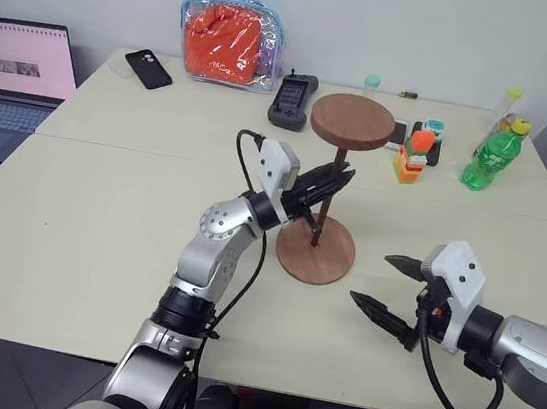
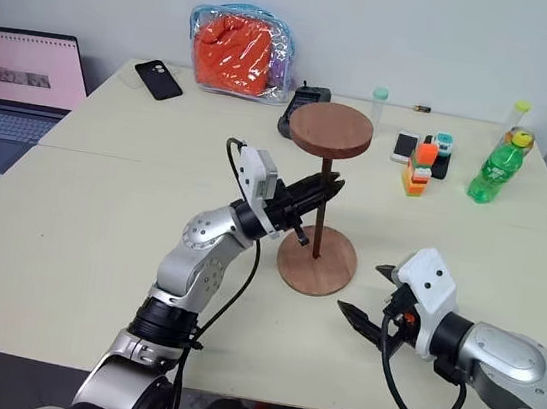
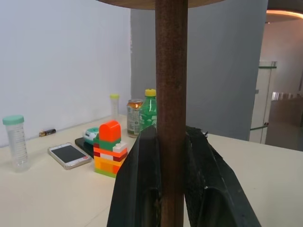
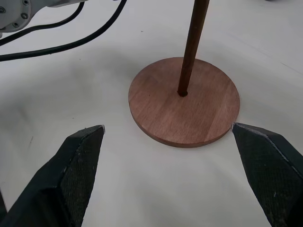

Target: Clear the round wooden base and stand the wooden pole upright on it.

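Nearest the robot, the right pincer (image 1: 389, 292) hovers low over the worktop (image 1: 79, 229), its two fingers spread wide with nothing between them, aimed at the round wooden base (image 1: 315, 253) just beyond. The base lies flat on the worktop. The wooden pole (image 1: 330, 194) stands upright with its lower end in the base's centre hole and its disc end on top. The left pincer (image 1: 335, 179) is clamped on the pole's shaft. Farther back stand a block stack (image 1: 413, 156) and a green bottle (image 1: 492, 156).

Cream table (image 1: 98, 232), round wooden base (image 1: 331, 263), laptop (image 1: 13, 79)
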### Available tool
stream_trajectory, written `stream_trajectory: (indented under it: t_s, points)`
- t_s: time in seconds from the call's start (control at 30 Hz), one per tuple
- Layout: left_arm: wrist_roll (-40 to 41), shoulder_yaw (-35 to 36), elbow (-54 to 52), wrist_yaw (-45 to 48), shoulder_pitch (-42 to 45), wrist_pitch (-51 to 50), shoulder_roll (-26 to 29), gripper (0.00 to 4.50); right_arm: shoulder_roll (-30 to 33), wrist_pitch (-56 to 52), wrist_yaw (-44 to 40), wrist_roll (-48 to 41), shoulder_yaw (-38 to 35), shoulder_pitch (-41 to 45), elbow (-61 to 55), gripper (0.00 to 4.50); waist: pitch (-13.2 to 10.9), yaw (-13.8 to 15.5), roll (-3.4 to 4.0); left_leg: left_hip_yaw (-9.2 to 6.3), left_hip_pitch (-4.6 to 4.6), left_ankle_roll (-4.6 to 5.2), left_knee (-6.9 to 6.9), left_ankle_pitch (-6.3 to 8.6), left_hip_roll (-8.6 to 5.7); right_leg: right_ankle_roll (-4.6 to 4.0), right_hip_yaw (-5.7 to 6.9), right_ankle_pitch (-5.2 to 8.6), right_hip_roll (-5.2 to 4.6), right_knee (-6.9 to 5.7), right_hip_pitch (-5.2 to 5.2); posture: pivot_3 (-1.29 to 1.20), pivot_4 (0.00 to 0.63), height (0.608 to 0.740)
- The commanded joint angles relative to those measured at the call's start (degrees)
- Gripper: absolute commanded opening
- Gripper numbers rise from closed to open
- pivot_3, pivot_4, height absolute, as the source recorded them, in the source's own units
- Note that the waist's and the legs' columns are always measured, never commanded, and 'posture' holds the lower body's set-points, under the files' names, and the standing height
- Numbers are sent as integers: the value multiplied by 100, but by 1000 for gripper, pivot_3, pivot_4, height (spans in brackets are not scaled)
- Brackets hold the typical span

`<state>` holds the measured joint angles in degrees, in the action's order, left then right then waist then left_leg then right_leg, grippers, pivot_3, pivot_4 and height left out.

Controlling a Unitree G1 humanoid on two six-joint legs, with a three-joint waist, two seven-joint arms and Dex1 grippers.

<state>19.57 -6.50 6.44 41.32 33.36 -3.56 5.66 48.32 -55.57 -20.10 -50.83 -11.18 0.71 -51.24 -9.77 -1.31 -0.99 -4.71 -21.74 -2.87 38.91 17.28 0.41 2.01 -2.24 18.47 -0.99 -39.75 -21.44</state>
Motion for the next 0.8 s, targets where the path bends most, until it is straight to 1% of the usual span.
stream_trajectory:
  t_s: [0.03,0.53,0.8]
  points:
    - [-149,-75,104,-17,-35,33,0,264,40,52,-47,-44,-124,7,-66,4500,0,0,0,0,0,0,0,0,0,0,0,0,0,0,0,0,150,740]
    - [13,-176,-298,-22,-198,-364,-98,264,60,33,-105,-66,-146,-38,-102,4500,0,1,0,-4,-1,0,-1,0,0,0,4,0,0,9,4,0,150,740]
    - [-87,-135,-135,0,-184,-192,-25,264,59,34,-101,-66,-160,-43,-95,4500,0,3,0,-4,-1,0,-4,0,0,0,4,0,0,13,4,0,150,740]
